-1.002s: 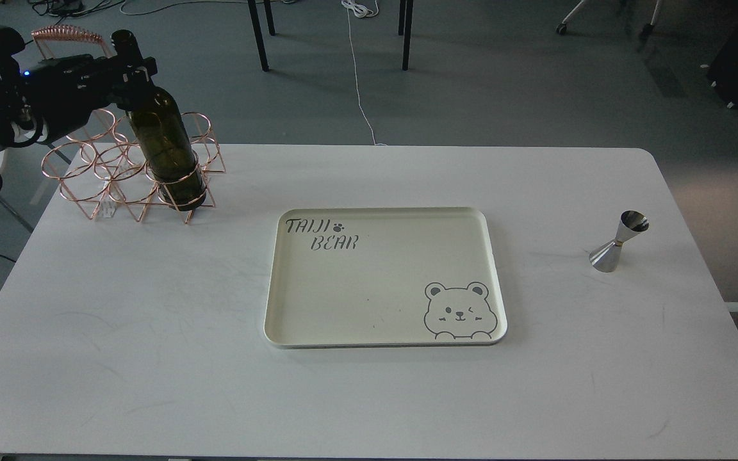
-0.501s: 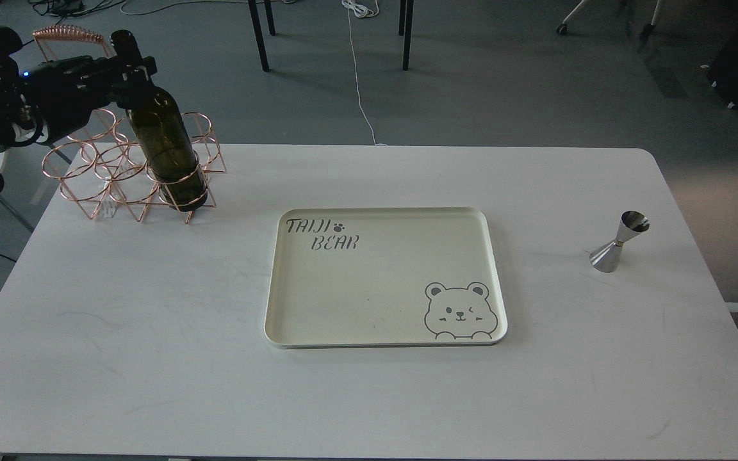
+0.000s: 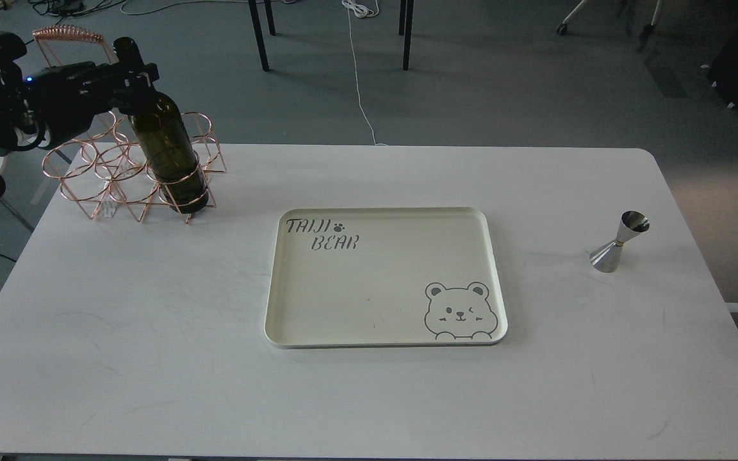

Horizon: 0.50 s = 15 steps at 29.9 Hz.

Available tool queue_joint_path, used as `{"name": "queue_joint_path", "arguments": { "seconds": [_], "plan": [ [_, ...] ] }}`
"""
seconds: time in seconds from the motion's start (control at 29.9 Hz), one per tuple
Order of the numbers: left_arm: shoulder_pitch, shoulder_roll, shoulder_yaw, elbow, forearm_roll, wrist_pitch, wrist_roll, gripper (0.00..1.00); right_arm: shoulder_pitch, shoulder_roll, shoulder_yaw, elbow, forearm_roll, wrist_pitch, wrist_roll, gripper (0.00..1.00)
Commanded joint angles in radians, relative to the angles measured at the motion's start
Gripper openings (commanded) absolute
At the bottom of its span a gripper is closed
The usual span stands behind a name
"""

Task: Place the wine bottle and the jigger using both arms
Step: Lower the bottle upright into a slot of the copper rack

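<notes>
The wine bottle point(image 3: 167, 144), dark olive-green glass, stands in the front right ring of a copper wire rack point(image 3: 113, 169) at the table's far left. My left gripper point(image 3: 133, 73) comes in from the left and is shut on the bottle's neck. The bottle's base sits inside the ring. The jigger point(image 3: 619, 241), shiny steel and hourglass-shaped, stands upright on the table at the far right. My right gripper is out of view.
A cream tray point(image 3: 298, 320) with a bear drawing and "TAIJI BEAR" lettering lies at the middle of the white table point(image 3: 151, 358). Chair legs and cables show on the floor beyond the table.
The bottle has sunk slightly lower in the rack's ring with my left gripper still on its neck. The jigger and tray have not moved.
</notes>
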Motion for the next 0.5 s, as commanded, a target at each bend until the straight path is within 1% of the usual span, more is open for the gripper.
{"name": "queue_joint_path", "arguments": {
  "seconds": [0.0, 0.03, 0.13, 0.2, 0.23, 0.27, 0.3, 0.33, 0.4, 0.47],
  "plan": [
    [0.000, 0.000, -0.001, 0.000, 0.000, 0.002, 0.000, 0.61, 0.001, 0.000, 0.000, 0.000, 0.000, 0.000, 0.000, 0.97],
    [0.000, -0.003, -0.001, 0.000, 0.000, 0.002, 0.000, 0.65, 0.002, 0.000, 0.000, 0.000, 0.000, 0.000, 0.000, 0.97],
    [0.000, -0.006, -0.001, 0.000, -0.009, 0.002, -0.002, 0.71, 0.002, -0.001, 0.000, 0.000, 0.000, 0.001, 0.000, 0.97],
    [0.000, -0.006, -0.001, 0.000, -0.014, 0.006, -0.003, 0.71, 0.002, -0.003, 0.000, 0.000, 0.000, 0.001, 0.000, 0.97],
    [0.000, -0.006, -0.001, 0.000, -0.014, 0.015, -0.003, 0.63, 0.001, -0.004, 0.000, 0.000, 0.000, 0.001, 0.000, 0.97],
    [0.001, -0.006, 0.000, 0.000, -0.011, 0.022, -0.002, 0.49, 0.001, -0.004, 0.000, 0.000, 0.000, 0.001, 0.000, 0.97],
    [0.001, -0.005, 0.002, 0.000, -0.006, 0.022, 0.000, 0.31, 0.001, -0.004, 0.000, 0.000, 0.000, 0.001, 0.000, 0.97],
    [0.001, -0.005, 0.002, 0.001, -0.006, 0.022, -0.002, 0.25, 0.001, -0.006, 0.000, 0.000, 0.000, 0.003, 0.000, 0.97],
    [0.003, -0.005, 0.002, 0.001, -0.006, 0.022, -0.006, 0.19, 0.001, -0.006, 0.000, 0.000, 0.000, 0.001, 0.000, 0.97],
    [0.003, -0.006, 0.002, 0.001, -0.011, 0.022, -0.005, 0.19, 0.001, -0.006, 0.000, 0.000, 0.000, 0.001, 0.000, 0.97]
  ]
}}
